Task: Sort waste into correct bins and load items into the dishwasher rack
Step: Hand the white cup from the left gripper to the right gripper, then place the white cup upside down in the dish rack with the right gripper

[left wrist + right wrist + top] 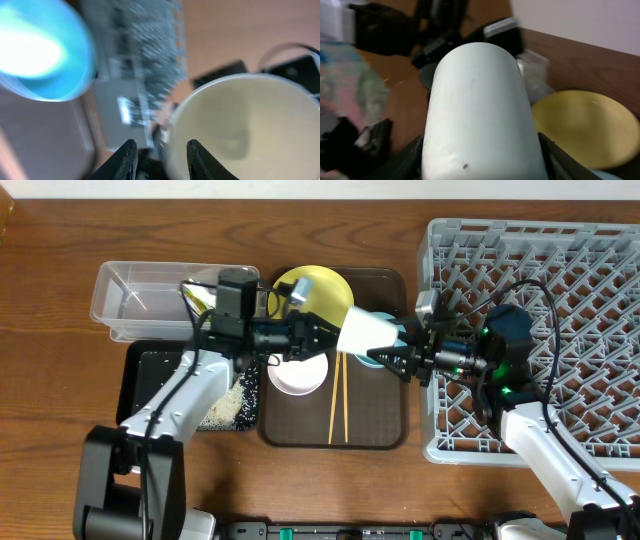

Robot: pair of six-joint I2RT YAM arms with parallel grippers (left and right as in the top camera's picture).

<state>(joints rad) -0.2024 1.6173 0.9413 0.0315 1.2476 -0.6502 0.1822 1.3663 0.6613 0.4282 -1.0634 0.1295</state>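
Observation:
The small pale cup [365, 332] hangs on its side above the brown tray, mouth toward the left. My right gripper [398, 355] is shut on its base, a finger on each side of the cup [480, 115]. My left gripper [322, 335] is at the cup's mouth, jaws apart. In the left wrist view the rim of the cup [240, 125] stands between the open fingers [192, 155] without being pinched. The yellow plate [315, 288], white bowl [298, 375] and chopsticks [338, 400] lie on the tray. The light blue bowl [40, 50] is mostly hidden under the cup.
The grey dishwasher rack [560, 280] fills the right side, under the right arm. At the left are the clear tub [130, 300], with something white and green at its right end, and the black tray [150, 380] holding white rice [228, 405]. The brown tray [300, 430] lies in the middle.

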